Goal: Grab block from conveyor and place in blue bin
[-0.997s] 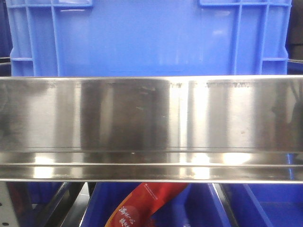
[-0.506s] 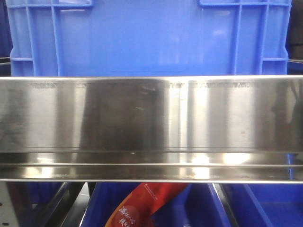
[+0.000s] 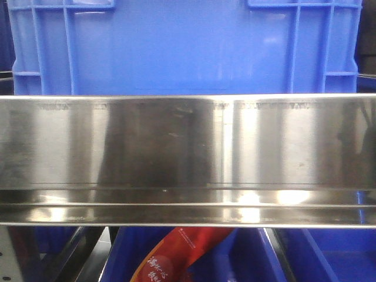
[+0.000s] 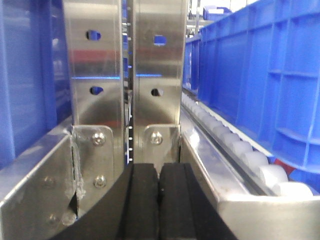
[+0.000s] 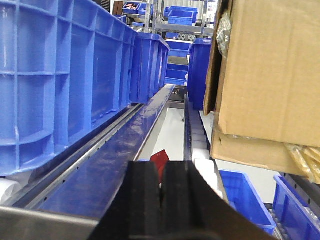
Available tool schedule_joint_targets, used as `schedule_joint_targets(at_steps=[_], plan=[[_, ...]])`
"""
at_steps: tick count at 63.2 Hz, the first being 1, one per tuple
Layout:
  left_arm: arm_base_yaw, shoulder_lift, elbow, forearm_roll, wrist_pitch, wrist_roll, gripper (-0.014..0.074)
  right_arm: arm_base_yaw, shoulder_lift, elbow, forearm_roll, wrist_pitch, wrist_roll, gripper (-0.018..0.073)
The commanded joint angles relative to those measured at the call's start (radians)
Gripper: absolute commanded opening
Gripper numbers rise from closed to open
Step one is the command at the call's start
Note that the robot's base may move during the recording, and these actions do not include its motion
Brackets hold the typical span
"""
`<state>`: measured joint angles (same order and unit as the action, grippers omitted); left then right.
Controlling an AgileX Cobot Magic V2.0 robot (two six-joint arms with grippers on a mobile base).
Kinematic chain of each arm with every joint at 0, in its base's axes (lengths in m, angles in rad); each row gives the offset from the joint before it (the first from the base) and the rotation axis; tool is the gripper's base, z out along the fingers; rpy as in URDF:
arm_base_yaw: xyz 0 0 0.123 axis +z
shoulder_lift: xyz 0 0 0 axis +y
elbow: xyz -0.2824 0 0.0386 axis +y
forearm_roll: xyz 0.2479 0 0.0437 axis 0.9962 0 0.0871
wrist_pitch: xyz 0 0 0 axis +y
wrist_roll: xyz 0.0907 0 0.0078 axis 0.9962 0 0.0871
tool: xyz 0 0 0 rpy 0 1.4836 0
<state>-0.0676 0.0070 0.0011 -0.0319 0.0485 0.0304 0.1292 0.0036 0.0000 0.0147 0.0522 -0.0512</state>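
Blocks and conveyor belt are shown in none of the views. Front view is filled by a blue bin (image 3: 188, 47) behind a steel rail (image 3: 188, 153), with a red packet (image 3: 176, 255) below. The left gripper (image 4: 159, 200) has its jaws pressed together, empty, facing steel uprights (image 4: 125, 75) beside white rollers (image 4: 250, 160). The right gripper (image 5: 162, 195) is likewise closed on nothing, between blue crates (image 5: 65, 75) and a cardboard box (image 5: 270, 75).

A blue bin (image 3: 188, 47) is carried on a steel rack rail (image 3: 188, 153) spanning left to right; a red packet (image 3: 176, 255) is seen below, near the bottom.
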Motion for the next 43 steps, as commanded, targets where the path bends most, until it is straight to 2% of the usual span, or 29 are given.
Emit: schedule_joint_targets(at_steps=[1,43], plan=[[0.004,-0.007,-0.001,-0.006,-0.029,-0.008,-0.0111,-0.006,-0.004,0.0,-0.002,-0.018,0.003,-0.0162],[0.004,-0.007,-0.001,-0.006,-0.029,-0.008,-0.0111,-0.006,-0.004,0.0,-0.002,-0.018,0.003,-0.0162]])
